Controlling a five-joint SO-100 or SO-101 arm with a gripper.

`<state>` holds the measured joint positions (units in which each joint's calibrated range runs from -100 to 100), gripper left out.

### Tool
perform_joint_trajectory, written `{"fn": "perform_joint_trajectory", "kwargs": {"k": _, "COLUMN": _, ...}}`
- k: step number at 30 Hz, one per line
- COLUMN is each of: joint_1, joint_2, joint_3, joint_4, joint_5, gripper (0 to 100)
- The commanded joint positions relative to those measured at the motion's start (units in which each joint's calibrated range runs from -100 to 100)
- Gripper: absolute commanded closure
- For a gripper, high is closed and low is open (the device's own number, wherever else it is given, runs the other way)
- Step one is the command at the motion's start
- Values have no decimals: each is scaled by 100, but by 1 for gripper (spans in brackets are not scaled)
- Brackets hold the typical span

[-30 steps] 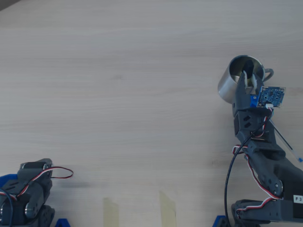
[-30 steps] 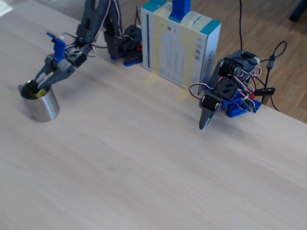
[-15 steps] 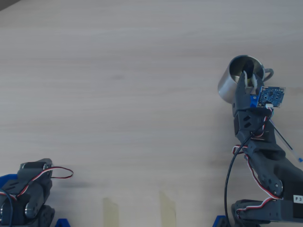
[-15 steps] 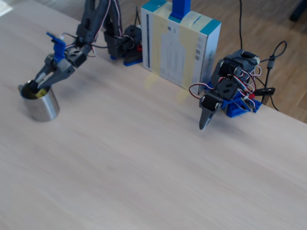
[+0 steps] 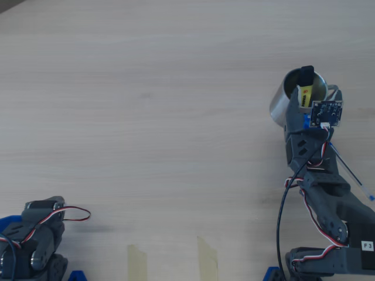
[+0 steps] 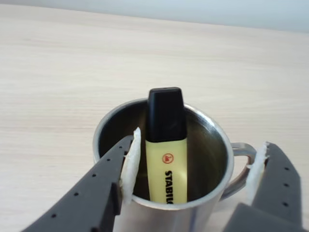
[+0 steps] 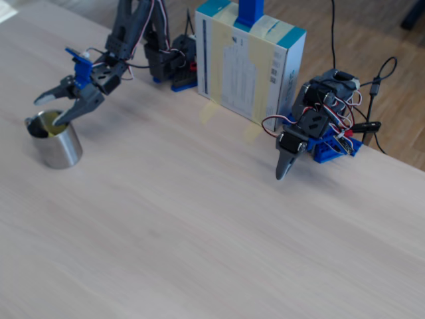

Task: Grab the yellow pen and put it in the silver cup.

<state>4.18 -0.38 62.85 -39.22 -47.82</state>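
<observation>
While the arm hangs above the surface (image 5: 146,88):
yellow pen (image 6: 165,150): upright inside silver cup (image 6: 212,140)
end effector (image 6: 193,176): spread wide, holding nothing

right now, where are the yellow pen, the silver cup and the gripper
yellow pen (image 6: 166,166), wrist view, on its yellow body inside the cup.
silver cup (image 6: 229,166), wrist view, on its right rim by the handle.
gripper (image 6: 193,166), wrist view, midway between the open fingertips.

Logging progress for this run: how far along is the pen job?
Essentially done: the yellow pen stands in the silver cup, black cap poking above the rim. Nothing is in hand; the gripper is open, its fingers apart from the pen. Left: only pulling the arm clear.
</observation>
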Motion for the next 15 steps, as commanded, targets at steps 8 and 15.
{"fn": "perform_joint_trajectory", "kwargs": {"k": 8, "joint_1": -43, "joint_2": -120, "joint_3": -258, "joint_4": 31, "joint_5": -336, "gripper": 61}}
{"fn": "perform_joint_trajectory", "kwargs": {"k": 15, "joint_1": -86, "joint_2": -586, "joint_3": -276, "joint_4": 760, "joint_5": -497, "gripper": 61}}
